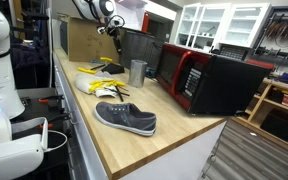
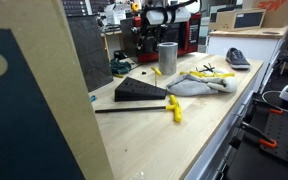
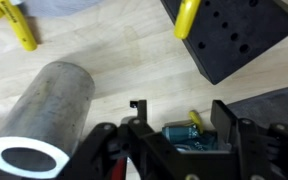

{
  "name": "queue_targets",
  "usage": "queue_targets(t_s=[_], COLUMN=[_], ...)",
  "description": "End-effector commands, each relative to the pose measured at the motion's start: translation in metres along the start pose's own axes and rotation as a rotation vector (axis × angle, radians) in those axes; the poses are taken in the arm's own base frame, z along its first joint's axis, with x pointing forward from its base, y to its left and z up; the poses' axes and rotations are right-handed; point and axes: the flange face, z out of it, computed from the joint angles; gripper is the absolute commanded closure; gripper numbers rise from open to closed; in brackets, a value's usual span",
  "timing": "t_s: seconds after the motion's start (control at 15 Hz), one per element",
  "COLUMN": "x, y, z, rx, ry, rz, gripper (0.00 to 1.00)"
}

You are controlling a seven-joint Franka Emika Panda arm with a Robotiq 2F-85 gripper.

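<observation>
In the wrist view my gripper [image 3: 180,115] stands open, its two black fingers [image 3: 136,110] well apart. Between them shows a small teal object with a yellow tip [image 3: 189,135]; it lies well below the fingers. A grey metal cup [image 3: 44,115] stands upright just to the left of the gripper. Beyond the fingers at upper right sits a black wedge block with holes [image 3: 239,35]. In an exterior view the gripper [image 1: 112,28] hangs above the back of the wooden bench, near the cup [image 1: 137,72].
A grey shoe [image 1: 126,118] lies near the bench's front edge. White gloves and yellow-handled tools [image 1: 99,82] lie behind it. A red and black microwave [image 1: 209,80] stands beside the cup. Yellow handles [image 3: 19,25] lie on the wood, and a black panel [image 2: 89,50] stands behind the wedge [image 2: 139,92].
</observation>
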Motion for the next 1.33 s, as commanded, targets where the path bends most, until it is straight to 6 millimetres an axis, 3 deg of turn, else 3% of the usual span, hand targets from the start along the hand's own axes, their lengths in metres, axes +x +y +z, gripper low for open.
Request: queue_targets(t_s=[0.0,0.67,1.27], x=[-0.016,-0.024,-0.019], y=[0.017,0.036,0.063], z=[-0.032,-0.076,-0.119], rx=[-0.057,-0.027,0.086], ry=[-0.035,-0.101,-0.122], rz=[-0.193,-0.603,-0.766], gripper=[0.01,0.0,0.0])
